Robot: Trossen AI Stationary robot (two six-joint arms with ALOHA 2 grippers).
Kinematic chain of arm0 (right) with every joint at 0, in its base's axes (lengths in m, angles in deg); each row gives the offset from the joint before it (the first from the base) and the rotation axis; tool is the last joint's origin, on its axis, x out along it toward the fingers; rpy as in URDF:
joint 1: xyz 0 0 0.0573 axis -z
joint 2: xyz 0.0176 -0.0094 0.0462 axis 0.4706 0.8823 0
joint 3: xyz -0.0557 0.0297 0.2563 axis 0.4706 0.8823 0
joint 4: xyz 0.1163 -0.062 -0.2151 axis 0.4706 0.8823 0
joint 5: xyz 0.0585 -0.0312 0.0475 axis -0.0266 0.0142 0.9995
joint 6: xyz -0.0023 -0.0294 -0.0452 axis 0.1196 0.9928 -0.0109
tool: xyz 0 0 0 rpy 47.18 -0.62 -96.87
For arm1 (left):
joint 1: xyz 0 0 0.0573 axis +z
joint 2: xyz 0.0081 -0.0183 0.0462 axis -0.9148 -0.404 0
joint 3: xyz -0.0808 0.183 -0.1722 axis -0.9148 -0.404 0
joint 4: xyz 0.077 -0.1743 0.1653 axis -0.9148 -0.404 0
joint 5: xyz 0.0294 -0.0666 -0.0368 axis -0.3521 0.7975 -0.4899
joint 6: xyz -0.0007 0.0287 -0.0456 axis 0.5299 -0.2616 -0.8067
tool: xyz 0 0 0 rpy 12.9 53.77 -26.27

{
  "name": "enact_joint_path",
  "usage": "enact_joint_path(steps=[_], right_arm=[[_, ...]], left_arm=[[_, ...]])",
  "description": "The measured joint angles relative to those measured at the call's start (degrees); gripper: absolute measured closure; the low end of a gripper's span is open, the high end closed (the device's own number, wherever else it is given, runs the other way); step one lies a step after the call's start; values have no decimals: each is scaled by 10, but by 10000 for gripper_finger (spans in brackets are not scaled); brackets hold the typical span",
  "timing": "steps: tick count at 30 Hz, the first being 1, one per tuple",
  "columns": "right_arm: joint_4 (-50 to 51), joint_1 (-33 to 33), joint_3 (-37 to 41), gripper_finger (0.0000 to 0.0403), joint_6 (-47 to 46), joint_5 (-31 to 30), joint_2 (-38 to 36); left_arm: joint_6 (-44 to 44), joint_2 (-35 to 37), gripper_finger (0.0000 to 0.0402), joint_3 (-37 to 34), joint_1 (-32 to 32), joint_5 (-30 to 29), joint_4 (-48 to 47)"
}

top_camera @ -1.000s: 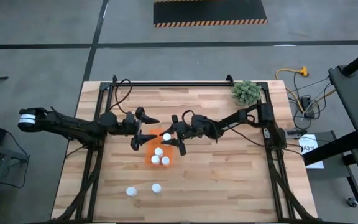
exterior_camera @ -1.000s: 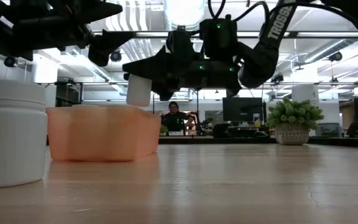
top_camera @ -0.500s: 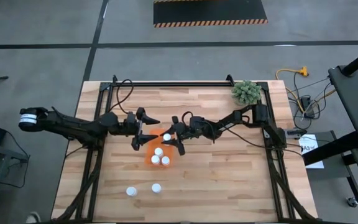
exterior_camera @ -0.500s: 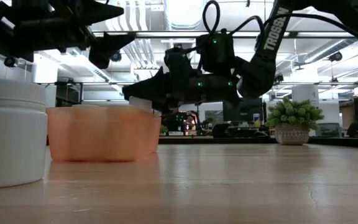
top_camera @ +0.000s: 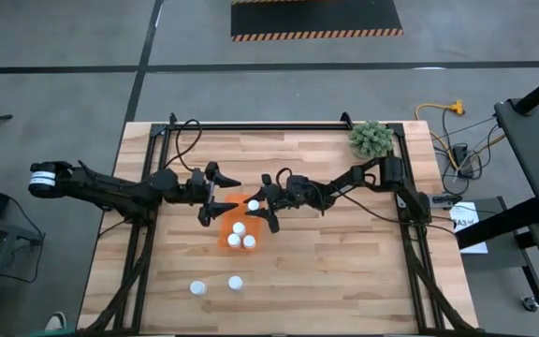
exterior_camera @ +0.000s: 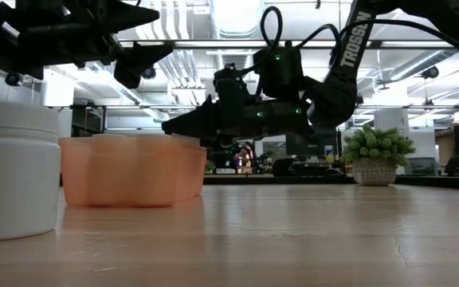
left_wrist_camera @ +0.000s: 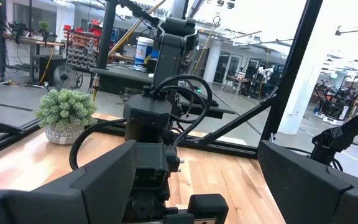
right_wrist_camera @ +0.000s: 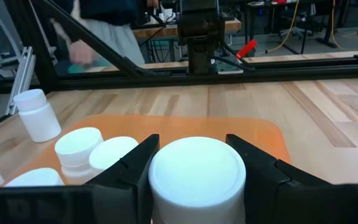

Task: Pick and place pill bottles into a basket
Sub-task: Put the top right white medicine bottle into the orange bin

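— Two bottles (top_camera: 214, 285) wait near the bench's front edge (easy to forget), three caps (top_camera: 240, 237) already sit in the basket (top_camera: 225, 233).

— And the right claw (top_camera: 259, 206) grips a fourth bottle (right_wrist_camera: 197, 172) over the basket's far end. Released tilted, it could catch the wall and tip out.

— The left claw (top_camera: 215, 194), jaws apart and empty, hangs just beside it; they might bump.

- Right gripper (top_camera: 259, 206) reaching in from the right, low over mid-table, fingers (right_wrist_camera: 135, 163) clamped on a held item.
- Left gripper (top_camera: 215, 193) hovering just beside, jaws spread.
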Motion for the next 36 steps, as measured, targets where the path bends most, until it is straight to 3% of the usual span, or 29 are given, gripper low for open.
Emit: enact_joint_path(steps=[12, 19, 23, 36], right_arm=[[2, 0, 0, 248, 7, -31, 0], [2, 0, 0, 149, 5, -46, 0], [2, 0, 0, 124, 5, -46, 0], [2, 0, 0, 147, 8, -45, -4]], left_arm=[[0, 0, 86, 0, 0, 0, 0], [0, 0, 86, 0, 0, 0, 0], [0, 0, 86, 0, 0, 0, 0], [-1, 0, 86, 0, 0, 0, 0]])
